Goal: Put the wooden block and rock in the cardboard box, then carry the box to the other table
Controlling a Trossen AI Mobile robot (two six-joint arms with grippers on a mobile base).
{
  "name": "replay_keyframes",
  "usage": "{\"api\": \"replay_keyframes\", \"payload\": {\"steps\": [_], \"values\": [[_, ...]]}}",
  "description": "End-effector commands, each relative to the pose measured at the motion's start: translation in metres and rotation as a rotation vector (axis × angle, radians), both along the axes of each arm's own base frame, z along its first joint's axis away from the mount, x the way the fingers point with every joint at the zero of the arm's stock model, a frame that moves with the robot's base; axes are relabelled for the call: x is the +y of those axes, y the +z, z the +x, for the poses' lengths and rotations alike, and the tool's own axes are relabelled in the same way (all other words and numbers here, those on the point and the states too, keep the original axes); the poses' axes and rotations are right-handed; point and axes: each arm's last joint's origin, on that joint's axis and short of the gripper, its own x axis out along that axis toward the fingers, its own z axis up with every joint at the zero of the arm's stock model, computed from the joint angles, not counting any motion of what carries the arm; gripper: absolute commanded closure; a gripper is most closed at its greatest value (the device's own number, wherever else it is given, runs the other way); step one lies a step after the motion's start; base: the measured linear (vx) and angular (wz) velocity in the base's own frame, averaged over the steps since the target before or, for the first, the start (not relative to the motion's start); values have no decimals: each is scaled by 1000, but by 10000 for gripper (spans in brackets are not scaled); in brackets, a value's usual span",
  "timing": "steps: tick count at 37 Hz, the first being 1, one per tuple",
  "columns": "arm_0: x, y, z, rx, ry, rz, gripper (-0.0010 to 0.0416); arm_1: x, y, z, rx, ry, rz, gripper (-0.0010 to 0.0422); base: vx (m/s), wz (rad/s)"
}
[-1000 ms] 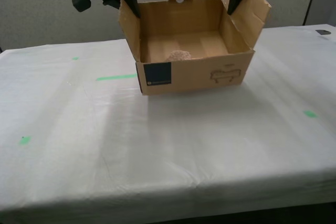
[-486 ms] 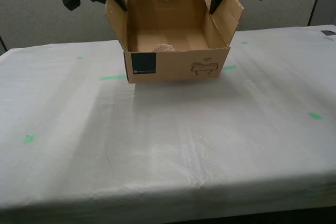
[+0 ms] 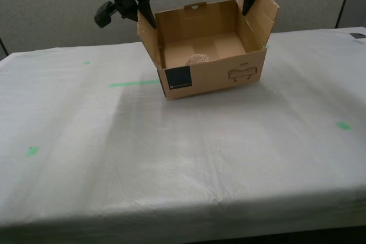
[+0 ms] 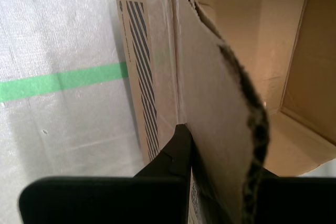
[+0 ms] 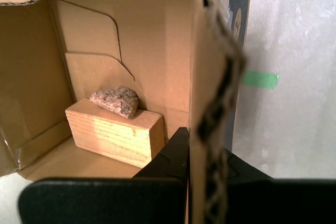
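lower the cardboard box (image 3: 214, 78) level onto the other table (image 3: 171, 164); it sits skewed and may be just clear of the sheet, hard to tell. don't let go before it rests flat. my first gripper (image 3: 250, 5) is clamped on the flap at the exterior view's right, my second gripper (image 3: 147, 18) on the opposite flap, both arms reaching down from above. the rock (image 5: 115, 100) lies on the wooden block (image 5: 113, 132) inside the box
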Motion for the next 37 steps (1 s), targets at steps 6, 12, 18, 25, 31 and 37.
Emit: {"api": "replay_keyframes", "payload": {"steps": [6, 12, 18, 25, 31, 37], "values": [[3, 4, 5, -55, 7, 46, 406, -3, 8, 1, -22, -18, -26, 412, 0, 0], [3, 4, 5, -56, 9, 46, 406, -3, 8, 2, -24, -15, -23, 412, 0, 0], [3, 4, 5, -55, 8, 46, 405, -2, 7, 2, -27, -12, -18, 412, 0, 0], [4, 3, 4, -59, 29, 40, 397, -2, 7, 2, -29, -7, -11, 412, 0, 0], [4, 3, 4, -58, 30, 38, 353, -2, 7, 2, -29, -8, -11, 412, 0, 0], [4, 3, 4, -55, 30, 38, 293, -2, 7, 2, -43, -31, -3, 412, 0, 0]]}}
